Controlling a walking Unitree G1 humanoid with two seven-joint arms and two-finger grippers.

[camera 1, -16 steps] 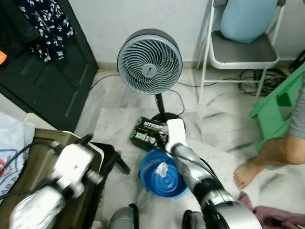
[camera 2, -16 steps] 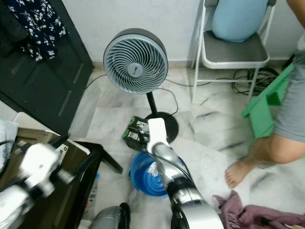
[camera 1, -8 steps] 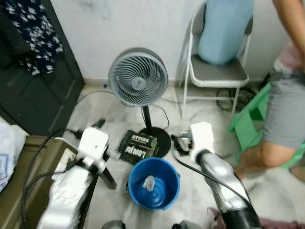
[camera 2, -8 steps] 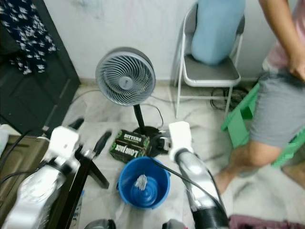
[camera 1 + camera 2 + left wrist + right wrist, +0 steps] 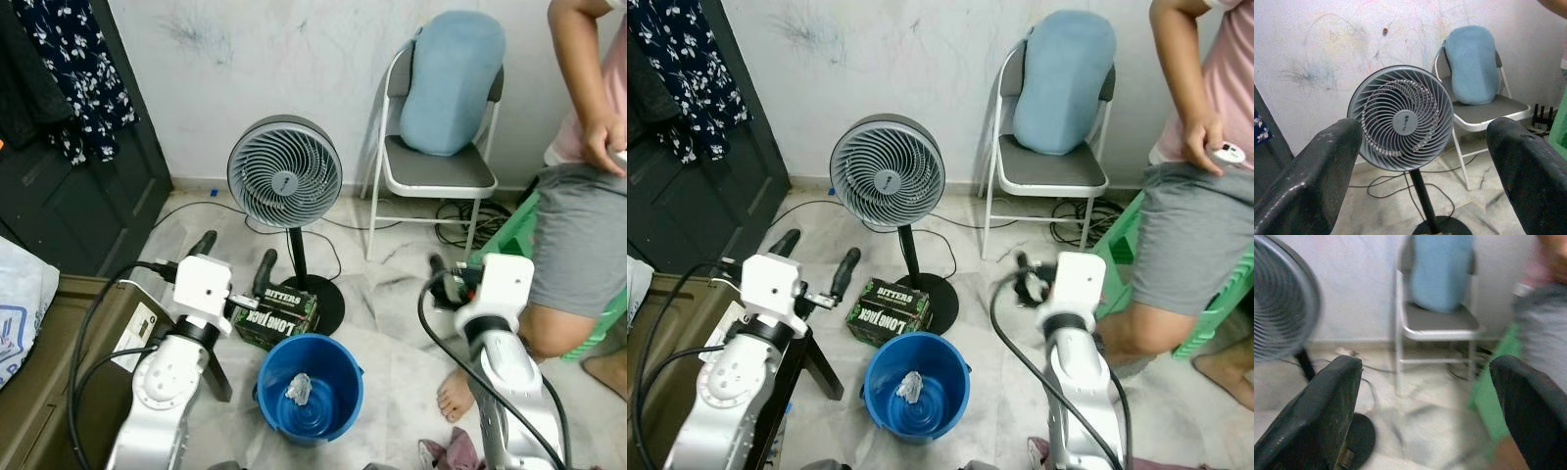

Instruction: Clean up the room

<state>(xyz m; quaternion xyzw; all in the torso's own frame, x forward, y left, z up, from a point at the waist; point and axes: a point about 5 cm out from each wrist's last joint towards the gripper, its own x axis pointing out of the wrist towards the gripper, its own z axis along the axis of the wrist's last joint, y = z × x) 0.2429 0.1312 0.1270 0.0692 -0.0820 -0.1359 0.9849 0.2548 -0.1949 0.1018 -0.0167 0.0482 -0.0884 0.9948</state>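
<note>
Against the back wall stand the folding chair (image 5: 436, 162) with its blue cushion (image 5: 453, 80) and, beside it, the pedestal fan (image 5: 285, 174), its cord trailing over the marble floor (image 5: 392, 323). A person (image 5: 586, 186) sits at the robot's right, one bare foot (image 5: 454, 394) planted just beside the right arm. That closeness looks like the chief hazard: a swing of that arm, or a step forward, could strike the leg or tread on the toes.

Near the robot's feet sits the blue bucket (image 5: 312, 389), a crumpled scrap of rubbish (image 5: 298, 389) already lying inside. Touching its far rim is a dark carton (image 5: 275, 311) lettered "Bitters", resting against the fan's round base; I judge it the next thing to tidy. Reaching for it risks nudging the fan's pole or snagging the cord, which could topple the fan.

Both grippers hover raised and carry nothing: the left gripper (image 5: 233, 262) above the carton, fingers spread wide; the right gripper (image 5: 449, 280) toward the chair, fingers likewise parted, its wrist view blurred.
</note>
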